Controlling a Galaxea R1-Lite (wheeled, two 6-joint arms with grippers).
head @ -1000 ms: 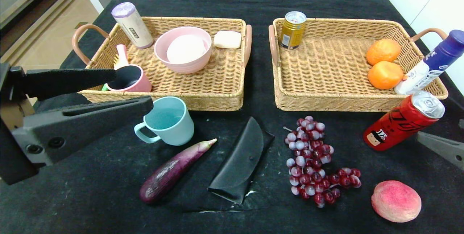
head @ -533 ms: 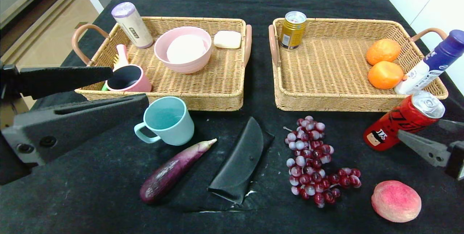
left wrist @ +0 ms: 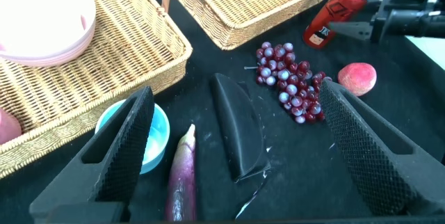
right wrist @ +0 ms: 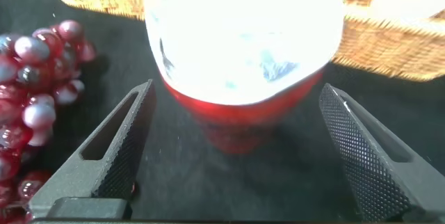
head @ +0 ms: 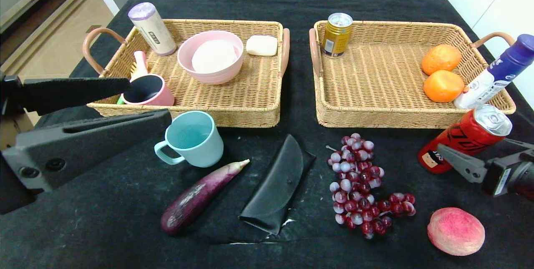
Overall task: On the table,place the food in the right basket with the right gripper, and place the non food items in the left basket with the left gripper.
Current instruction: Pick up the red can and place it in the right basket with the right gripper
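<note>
A red drink can (head: 465,137) stands tilted on the black table just in front of the right basket (head: 375,116). My right gripper (head: 473,144) is open at the can's side, with its fingers on either side of the can and not closed on it. The right wrist view shows the can (right wrist: 243,64) just ahead of the open right gripper (right wrist: 236,92). My left gripper (head: 146,100) is open and empty at the front left corner of the left basket (head: 250,106), beside a teal mug (head: 194,137). The left wrist view shows the open left gripper (left wrist: 235,95).
An eggplant (head: 200,196), a black case (head: 277,183), grapes (head: 361,183) and a peach (head: 455,230) lie on the table in front. The right basket holds two oranges (head: 442,73) and a gold can (head: 337,34). A spray bottle (head: 494,73) leans on its right rim. The left basket holds several items.
My right gripper has come in from the right edge to the red can. My left gripper has drawn back slightly to the left and stays open.
</note>
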